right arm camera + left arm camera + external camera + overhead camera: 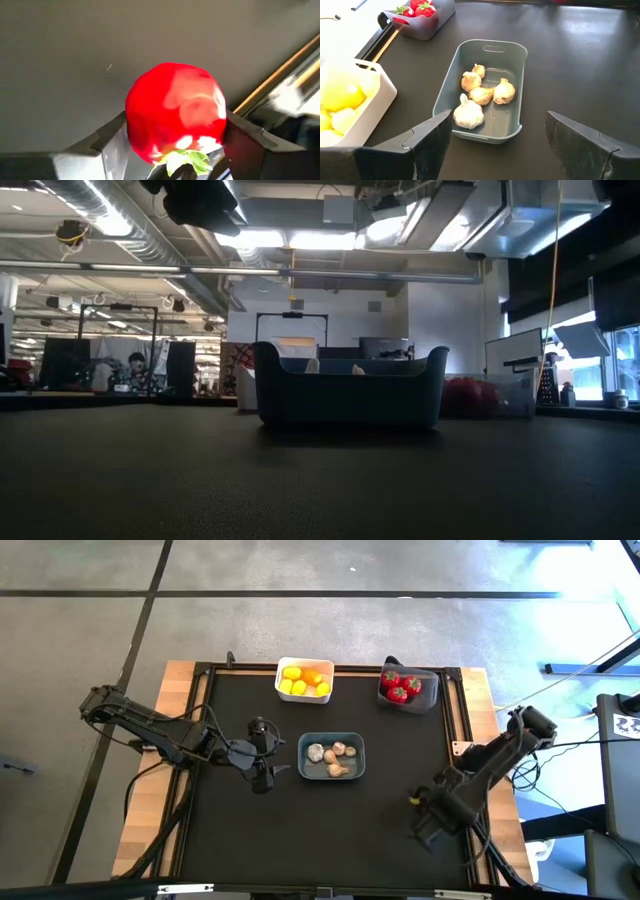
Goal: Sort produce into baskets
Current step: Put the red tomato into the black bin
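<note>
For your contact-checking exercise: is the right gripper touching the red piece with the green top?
Touching. The right wrist view shows the red piece wedged between the right gripper's two fingers, both pressed against its sides.

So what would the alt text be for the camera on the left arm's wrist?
A blue-grey basket holding five garlic bulbs sits on the dark table just beyond the open left gripper. A white basket of yellow produce stands beside it, and a grey basket of red produce lies farther off.

Black table mat (400, 830): white basket (304, 681), dark grey basket (411, 689), blue-grey basket (331, 756).
</note>
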Robot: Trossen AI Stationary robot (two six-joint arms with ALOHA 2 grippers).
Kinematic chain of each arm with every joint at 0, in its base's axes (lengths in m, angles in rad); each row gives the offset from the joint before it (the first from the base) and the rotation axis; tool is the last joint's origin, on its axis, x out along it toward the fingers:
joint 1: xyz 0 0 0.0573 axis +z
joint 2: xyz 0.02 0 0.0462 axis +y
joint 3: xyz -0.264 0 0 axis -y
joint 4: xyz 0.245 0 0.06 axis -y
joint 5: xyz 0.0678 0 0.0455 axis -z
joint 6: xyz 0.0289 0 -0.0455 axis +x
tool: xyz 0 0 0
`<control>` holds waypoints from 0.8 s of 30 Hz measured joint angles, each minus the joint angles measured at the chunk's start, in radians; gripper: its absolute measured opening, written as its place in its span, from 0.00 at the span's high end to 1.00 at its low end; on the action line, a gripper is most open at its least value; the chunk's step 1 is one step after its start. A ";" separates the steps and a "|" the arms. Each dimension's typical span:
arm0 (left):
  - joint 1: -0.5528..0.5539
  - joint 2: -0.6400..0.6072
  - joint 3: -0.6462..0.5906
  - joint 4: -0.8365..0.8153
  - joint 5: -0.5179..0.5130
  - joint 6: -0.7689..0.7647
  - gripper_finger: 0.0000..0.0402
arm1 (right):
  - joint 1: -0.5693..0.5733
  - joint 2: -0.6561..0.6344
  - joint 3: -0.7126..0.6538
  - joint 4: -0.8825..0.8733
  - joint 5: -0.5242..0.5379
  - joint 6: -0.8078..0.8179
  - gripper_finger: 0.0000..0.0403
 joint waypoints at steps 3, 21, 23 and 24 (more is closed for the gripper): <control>0.000 0.000 0.000 0.000 0.000 0.007 0.23 | -0.041 -0.051 0.000 -0.058 0.116 -0.001 0.38; 0.000 0.000 0.000 0.000 0.000 0.018 0.23 | -0.796 -0.388 0.000 -0.012 0.402 -0.517 0.38; 0.000 0.000 0.000 0.000 0.000 0.017 0.23 | -0.904 -0.388 0.000 0.031 0.389 -0.602 0.38; 0.000 0.000 0.000 0.000 0.000 0.017 0.23 | -0.954 -0.386 0.000 0.057 0.380 -0.647 0.38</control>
